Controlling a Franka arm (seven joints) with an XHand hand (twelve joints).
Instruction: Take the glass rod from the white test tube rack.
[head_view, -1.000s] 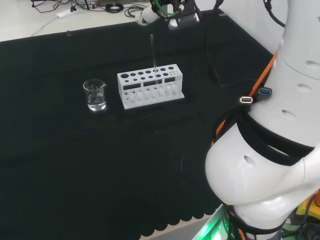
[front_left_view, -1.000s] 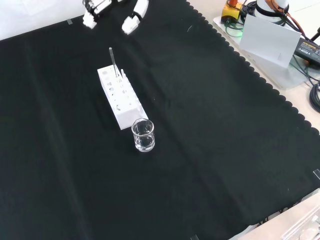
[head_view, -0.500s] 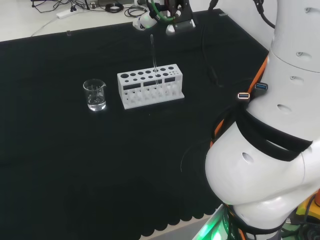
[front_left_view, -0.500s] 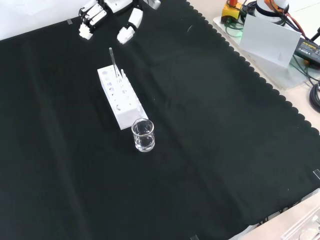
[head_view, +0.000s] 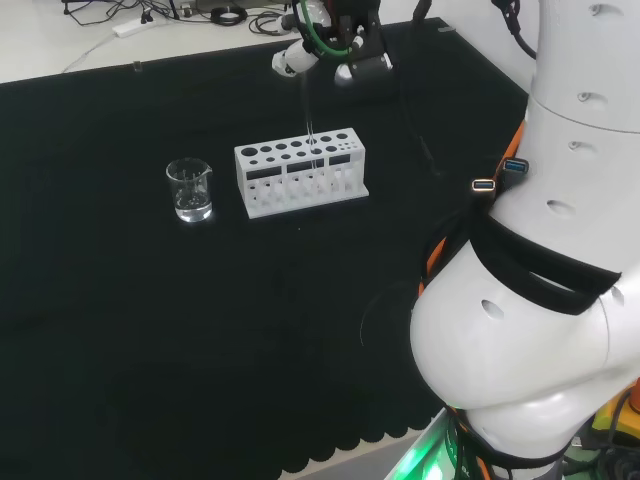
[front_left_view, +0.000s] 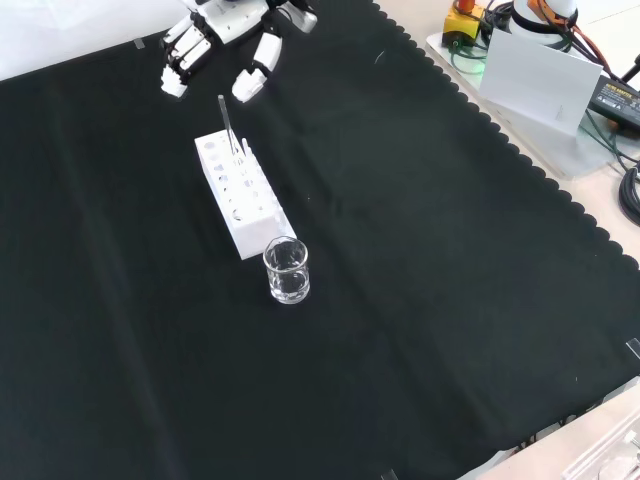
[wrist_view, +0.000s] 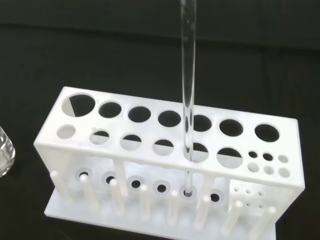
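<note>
The glass rod (head_view: 308, 112) stands upright in a hole of the white test tube rack (head_view: 300, 172) near the cloth's middle. In the front view the rod (front_left_view: 228, 124) rises from the rack (front_left_view: 240, 196) near its far end. The hand (front_left_view: 232, 22) hovers just beyond the rod's top, open, its fingers (front_left_view: 177, 72) on one side and the thumb (front_left_view: 250, 82) on the other, not touching it. In the head view the hand (head_view: 291, 57) is above and behind the rack. The wrist view looks down on the rod (wrist_view: 187, 90) and rack (wrist_view: 170, 160) at close range.
A small clear beaker (head_view: 190, 190) stands left of the rack in the head view, and in front of it in the front view as the beaker (front_left_view: 287, 270). The arm's white links (head_view: 540, 300) fill the head view's right side. Cables lie beyond the cloth's far edge.
The hand has come down and nearer to the rod's top, its fingers spread on either side. The rod, rack and beaker have not moved.
</note>
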